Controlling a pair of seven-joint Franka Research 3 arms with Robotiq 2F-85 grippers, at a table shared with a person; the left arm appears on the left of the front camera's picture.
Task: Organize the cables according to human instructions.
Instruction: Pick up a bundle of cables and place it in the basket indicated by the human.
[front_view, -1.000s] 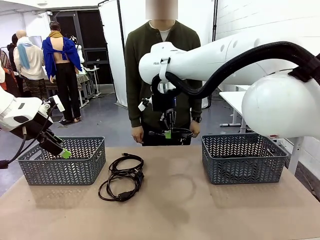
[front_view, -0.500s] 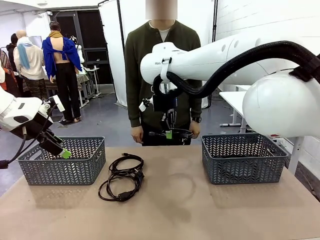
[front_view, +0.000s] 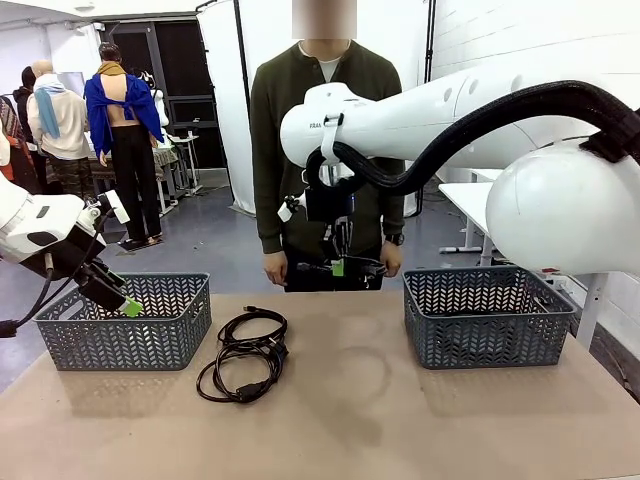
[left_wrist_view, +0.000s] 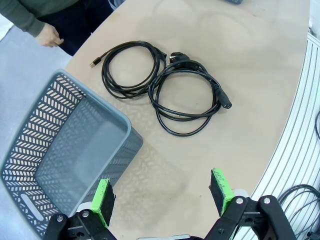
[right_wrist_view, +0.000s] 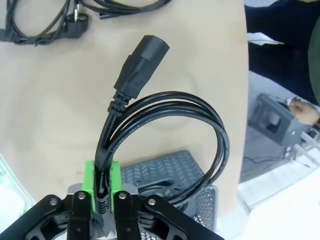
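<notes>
Cables: one coil (right_wrist_view: 165, 125) hangs clamped in your right gripper (front_view: 337, 266), aloft in front of the person (front_view: 300, 130). Two more coils (left_wrist_view: 218, 93) lie on the table (front_view: 400, 430) at 7 o'clock from it. Your left gripper (left_wrist_view: 162, 192) gapes wide and empty above the left basket (left_wrist_view: 30, 145).

Wait for a clear sign, then carry level and release low; the right basket (front_view: 480, 320) sits at 4 o'clock.

Your right wrist view shows the pads (right_wrist_view: 90, 175) pinching several strands below the plug (right_wrist_view: 142, 60). The front view gives the height instead.

Coiled cables (front_view: 243, 355), perhaps overlapping, block tabletop (front_view: 380, 420) beside left basket (front_view: 150, 340); centre free.
</notes>
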